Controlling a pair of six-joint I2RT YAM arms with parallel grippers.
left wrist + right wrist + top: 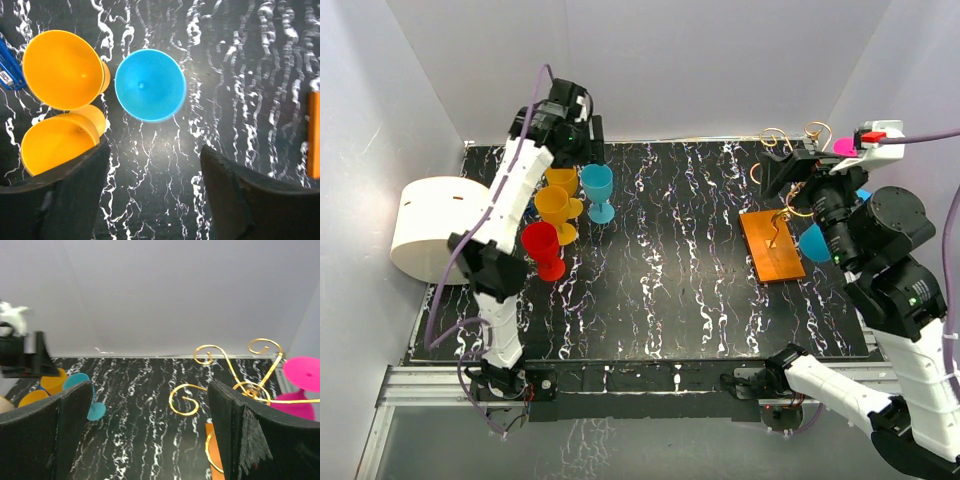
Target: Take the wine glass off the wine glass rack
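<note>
Wine glass rack (772, 247): orange base plate flat on the black marbled table (670, 260), gold hooks curling above. Pink wine glass (302, 374) hangs on the hooks at the rack's right side. Right end effector (150, 390) just beside the hooks, fingers wide apart, nothing between them. Well left of the rack: teal wine glass (150, 85) upright, next to two orange glasses (62, 67) and a red glass (542, 245). Left end effector (155, 150) above the teal wine glass, fingers apart, not touching it
</note>
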